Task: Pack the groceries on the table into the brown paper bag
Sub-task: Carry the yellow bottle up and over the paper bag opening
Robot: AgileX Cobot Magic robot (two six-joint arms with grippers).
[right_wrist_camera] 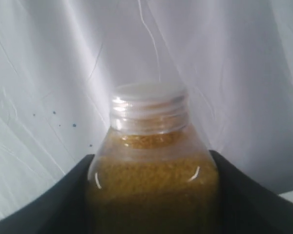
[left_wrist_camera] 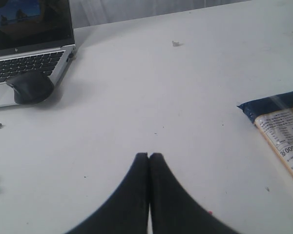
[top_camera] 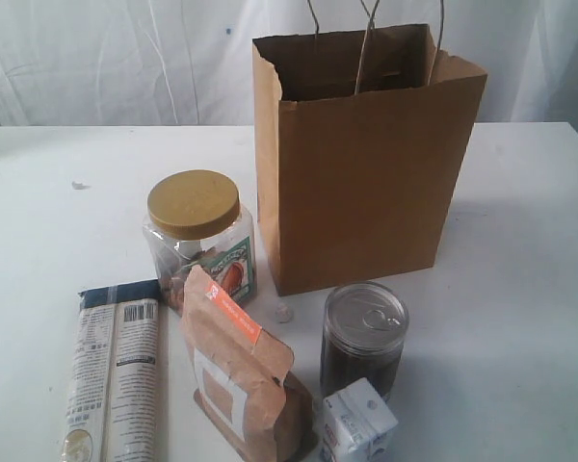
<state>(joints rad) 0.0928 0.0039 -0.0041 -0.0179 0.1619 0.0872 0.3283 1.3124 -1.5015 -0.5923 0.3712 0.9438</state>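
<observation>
White-capped clear bottle of yellow grains (right_wrist_camera: 151, 170): upright for bagging.
Right gripper (right_wrist_camera: 154, 200): grasping its body.
Left gripper (left_wrist_camera: 149, 157): clenched, empty.

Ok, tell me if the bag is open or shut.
Open. The bag stands upright on the table, its mouth gaping, inner back wall showing.

The open brown bag (top_camera: 366, 183) is standing upright on the white table (top_camera: 520, 289). The jar (top_camera: 197, 241), tin (top_camera: 363, 337), pouch (top_camera: 236, 375) and carton (top_camera: 356, 428) are standing in front of it. The packet (top_camera: 116, 375) is lying flat at the left. The bottle (right_wrist_camera: 151, 195) is sitting clamped in the right gripper (right_wrist_camera: 151, 154).
</observation>
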